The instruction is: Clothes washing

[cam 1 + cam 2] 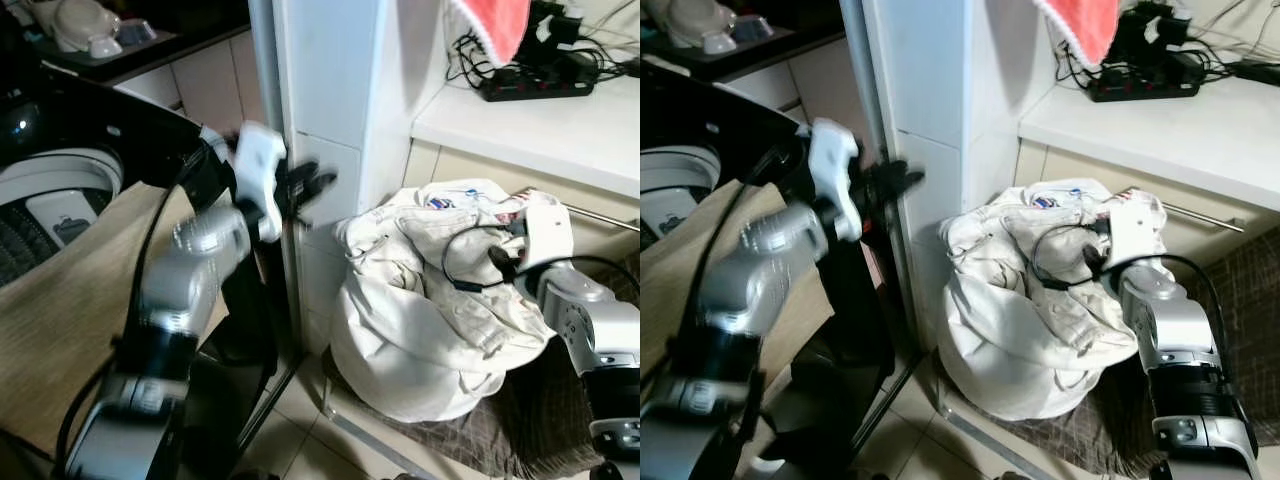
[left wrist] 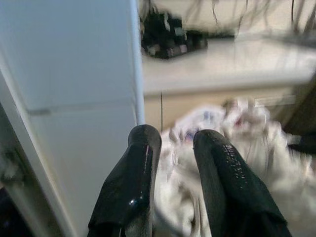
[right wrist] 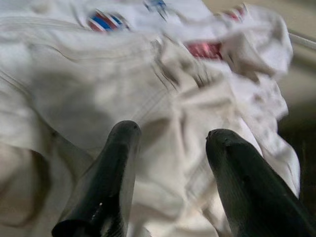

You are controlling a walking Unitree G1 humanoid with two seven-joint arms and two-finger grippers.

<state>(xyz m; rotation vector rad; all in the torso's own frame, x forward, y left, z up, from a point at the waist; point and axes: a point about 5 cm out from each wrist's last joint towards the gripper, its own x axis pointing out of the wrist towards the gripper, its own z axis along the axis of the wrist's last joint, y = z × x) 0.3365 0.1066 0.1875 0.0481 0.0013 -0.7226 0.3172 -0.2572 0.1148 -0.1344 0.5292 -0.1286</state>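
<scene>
I am counting one heap of crumpled cream-white clothing point(image 1: 430, 300), sitting on a dark checked cloth point(image 1: 500, 425) at the foot of the white tiled pillar point(image 1: 330, 120), just to that pillar's right. One red cloth point(image 1: 495, 25) is hanging above the heap (its upper part is cut off by the frame edge), and one black power strip point(image 1: 535, 85) is lying on the white counter point(image 1: 540, 130) right of the pillar, its cables too tangled to count.

On the pillar's other side, one white-rimmed top-loading washing machine point(image 1: 55, 190) is showing only partly, with a flat tan board in front of it.

I am seeing two grippers. The left gripper point(image 1: 322, 185) is hovering in front of the pillar's face, and its two black fingers point(image 2: 133, 182) are standing a narrow way apart with nothing between them; the head views are blurring it. The right gripper point(image 3: 170, 143) is sitting right over the top of the heap, right of the pillar, its fingers point(image 3: 111, 173) spread fairly wide with the fabric just beyond the tips; whether they are touching the cloth, I cannot tell. The wrist pictures are smeared, so the red and blue marks point(image 3: 106, 22) on the clothing are unreadable.
</scene>
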